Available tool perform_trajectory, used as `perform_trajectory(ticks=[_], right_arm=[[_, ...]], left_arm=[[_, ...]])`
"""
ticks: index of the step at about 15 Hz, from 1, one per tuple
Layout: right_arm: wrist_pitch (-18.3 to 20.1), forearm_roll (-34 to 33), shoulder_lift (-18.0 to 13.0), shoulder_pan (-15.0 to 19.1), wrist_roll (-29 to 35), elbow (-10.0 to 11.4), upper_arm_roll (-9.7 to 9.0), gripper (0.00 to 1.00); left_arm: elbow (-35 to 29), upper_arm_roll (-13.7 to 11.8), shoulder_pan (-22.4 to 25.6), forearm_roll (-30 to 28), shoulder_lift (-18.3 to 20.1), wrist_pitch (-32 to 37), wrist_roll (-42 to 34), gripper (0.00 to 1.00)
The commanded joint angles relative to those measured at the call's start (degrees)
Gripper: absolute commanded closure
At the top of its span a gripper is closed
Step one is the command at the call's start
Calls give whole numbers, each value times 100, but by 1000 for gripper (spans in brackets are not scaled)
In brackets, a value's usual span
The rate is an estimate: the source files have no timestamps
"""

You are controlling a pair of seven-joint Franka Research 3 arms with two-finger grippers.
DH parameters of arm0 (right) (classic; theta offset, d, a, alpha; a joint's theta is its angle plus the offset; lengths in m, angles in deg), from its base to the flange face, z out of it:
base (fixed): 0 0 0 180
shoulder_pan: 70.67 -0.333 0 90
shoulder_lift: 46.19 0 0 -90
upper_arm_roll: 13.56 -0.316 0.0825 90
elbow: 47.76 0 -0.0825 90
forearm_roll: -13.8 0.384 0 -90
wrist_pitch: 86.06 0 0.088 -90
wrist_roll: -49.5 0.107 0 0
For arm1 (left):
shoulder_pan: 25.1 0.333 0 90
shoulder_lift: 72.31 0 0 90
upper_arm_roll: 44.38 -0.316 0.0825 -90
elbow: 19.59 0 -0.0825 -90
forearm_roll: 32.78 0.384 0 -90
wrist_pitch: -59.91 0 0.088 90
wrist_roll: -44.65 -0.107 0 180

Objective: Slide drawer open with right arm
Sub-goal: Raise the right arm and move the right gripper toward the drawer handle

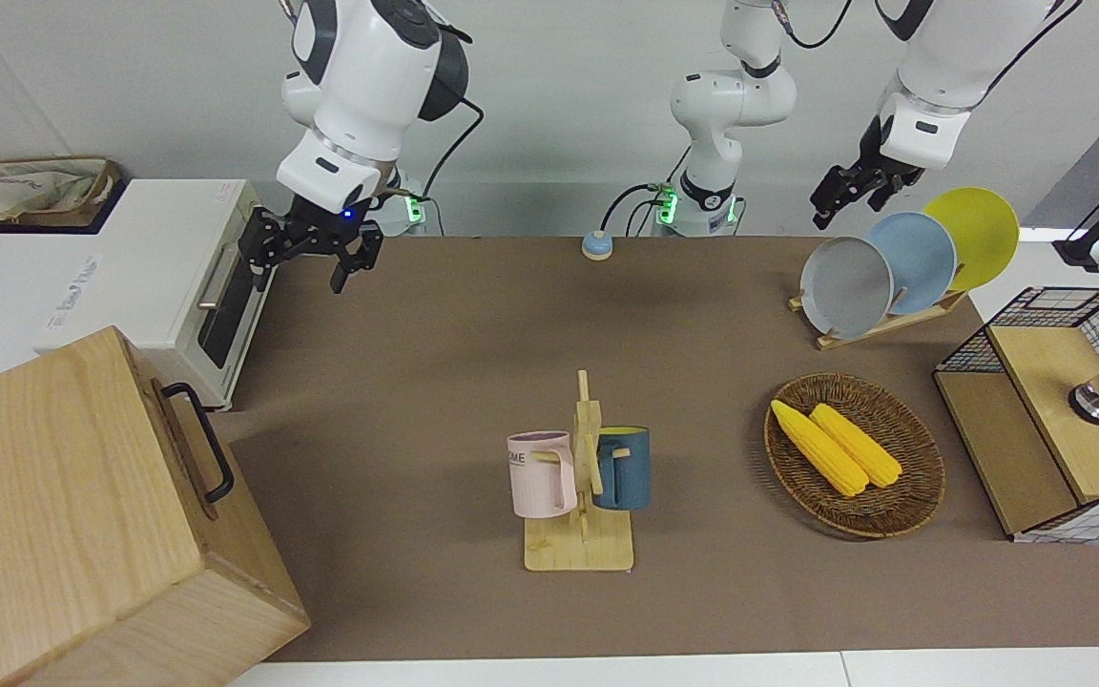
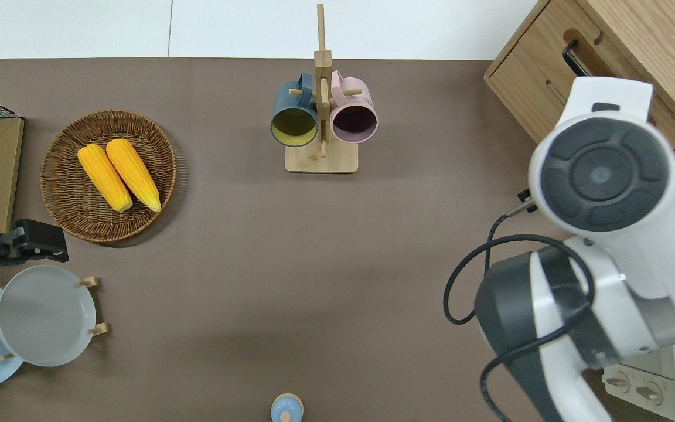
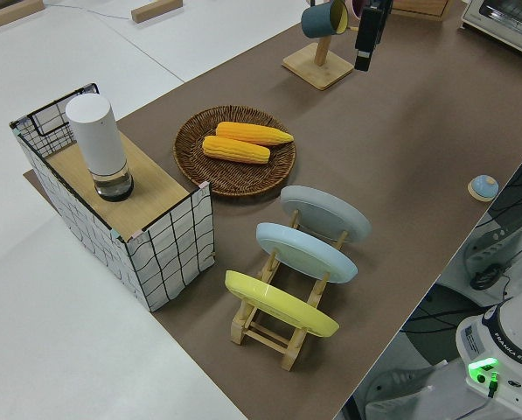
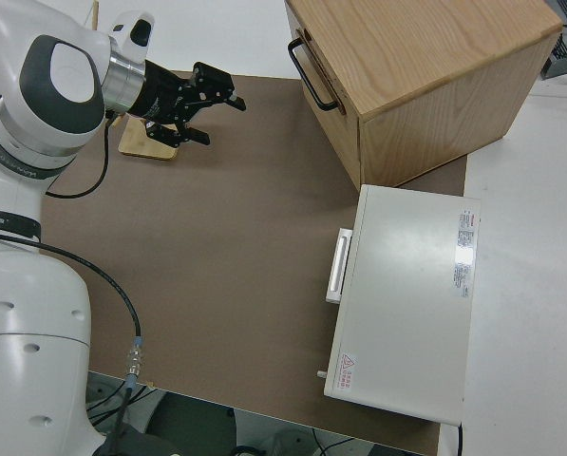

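The pale-wood cabinet [image 1: 63, 496] stands at the right arm's end of the table, farther from the robots than the toaster oven. Its drawer [image 2: 539, 88] looks shut, with the black bar handle [image 1: 198, 441] on its front; the handle also shows in the right side view [image 4: 310, 71]. My right gripper [image 1: 300, 277] with the blue wrist light is open and empty. It hangs in the air over the brown mat, apart from the handle, and shows in the right side view [image 4: 217, 119]. In the overhead view my own arm hides it. My left gripper [image 1: 850, 196] is parked.
A white toaster oven [image 1: 158, 277] sits beside the cabinet, nearer to the robots. A wooden mug stand [image 1: 580, 496] with two mugs is mid-table. A basket of corn [image 1: 853, 453], a plate rack [image 1: 893, 262] and a wire-mesh shelf [image 1: 1055, 410] are at the left arm's end.
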Motion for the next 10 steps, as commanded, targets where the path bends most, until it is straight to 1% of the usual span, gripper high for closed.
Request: perform_trajectory(ticks=[1,2,5,7,8,9,10], right_arm=[[21,-779,69,-51,509,188,-178,13],[30,-1059,121,-104,605,206,-178,13],[39,-1868,358,-332,1447,381,-178,13],[56,-2176,551,-394,1642,373,-143,13],[57,-2465,631,-525,1686,364,-65,13],[57,-2738,710,-648,1869,364,93,13],[57,-2914,806,-745,2115,373,190,13]], left_arm=[[2,-35,-23,-30,48,12,-54,7],[2,-35,-23,-30,48,12,-63,7],[2,-35,-23,-30,48,12,-54,7],[2,-35,-23,-30,48,12,-54,7],[2,-35,-23,-30,48,12,-54,7],[2,-35,-23,-30,48,12,-54,7],[2,-35,-23,-30,48,12,-54,7]])
